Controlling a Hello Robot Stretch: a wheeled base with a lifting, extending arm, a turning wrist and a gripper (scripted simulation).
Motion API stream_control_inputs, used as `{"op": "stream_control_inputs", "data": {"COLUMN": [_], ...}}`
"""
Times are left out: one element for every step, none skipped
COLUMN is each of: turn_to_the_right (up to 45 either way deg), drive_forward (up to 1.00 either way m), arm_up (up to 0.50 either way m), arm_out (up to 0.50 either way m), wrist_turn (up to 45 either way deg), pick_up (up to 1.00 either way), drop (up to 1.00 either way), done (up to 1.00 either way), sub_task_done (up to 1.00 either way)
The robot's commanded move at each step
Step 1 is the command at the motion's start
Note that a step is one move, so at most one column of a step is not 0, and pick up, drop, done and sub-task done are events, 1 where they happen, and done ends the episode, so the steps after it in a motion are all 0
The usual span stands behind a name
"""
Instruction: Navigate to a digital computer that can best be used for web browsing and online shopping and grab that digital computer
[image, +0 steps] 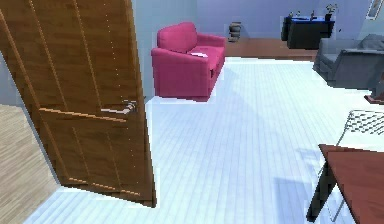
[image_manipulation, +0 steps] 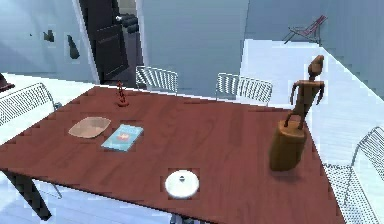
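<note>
**Forward view.** A brown wooden door (image: 75, 90) with a silver lever handle (image: 125, 106) fills the left of the frame. A pink armchair (image: 185, 60) stands at upper centre on the pale floor (image: 240, 140), with a small white item (image: 203, 55) lying on its seat. A dark cabinet (image: 312, 28) at upper right carries several small blobs, and a grey sofa (image: 350, 60) sits below it. At lower right are a corner of the dark-red worktop (image: 360, 175) and a white wire chair (image: 358, 125).

**Arm side view.** The worktop (image_manipulation: 220, 140) spans the frame, with wire chairs (image_manipulation: 244, 87) ranged around it. On its left part lie a shallow tan dish (image_manipulation: 90, 127), whose inside shows only its own surface, and just beside it a flat teal item (image_manipulation: 123, 137). A small red object (image_manipulation: 122, 96) stands near the far edge. A white round lidded piece (image_manipulation: 182, 183) sits near the lower edge; its contents cannot be told. A wooden statue (image_manipulation: 295, 130) stands upright at right.

The gripper's state cannot be told. Which of these things, if any, is the digital computer cannot be told.
</note>
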Motion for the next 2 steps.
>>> {"op": "stream_control_inputs", "data": {"turn_to_the_right": [0.0, 0.0], "drive_forward": [0.0, 0.0], "arm_up": [0.0, -0.3], "arm_out": [0.0, 0.0], "wrist_turn": [18.0, 0.0], "pick_up": [0.0, 0.0], "drop": [0.0, 0.0], "done": [0.0, 0.0], "sub_task_done": [0.0, 0.0]}}
